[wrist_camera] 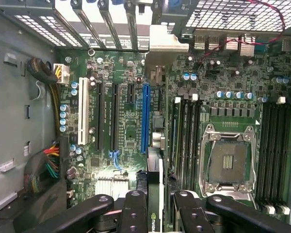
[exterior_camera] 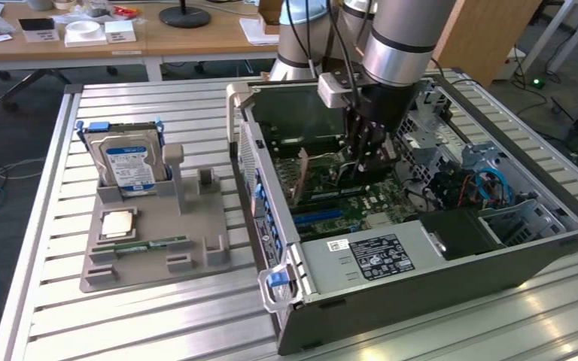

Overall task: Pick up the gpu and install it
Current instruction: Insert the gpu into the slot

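Observation:
The gpu [exterior_camera: 304, 177] hangs edge-down inside the open computer case [exterior_camera: 420, 293], over the green motherboard [exterior_camera: 354, 203]. My gripper [exterior_camera: 366, 169] reaches down from above and is shut on the card. In the wrist view the gpu [wrist_camera: 155, 189] shows edge-on between the black fingers [wrist_camera: 135, 211], and its silver end bracket [wrist_camera: 167, 41] points at the rear slot openings. The card's edge runs parallel to the long blue slot [wrist_camera: 145, 116] and close beside it. Whether the card touches the slot I cannot tell.
A grey fixture [exterior_camera: 153, 263] on the slatted table at the exterior view's left holds a silver hard drive [exterior_camera: 129, 162], a processor chip [exterior_camera: 117, 222] and a memory stick [exterior_camera: 153, 243]. Inside the case are the processor socket [wrist_camera: 228, 162], memory slots [wrist_camera: 186, 131] and cable bundles [wrist_camera: 51, 165].

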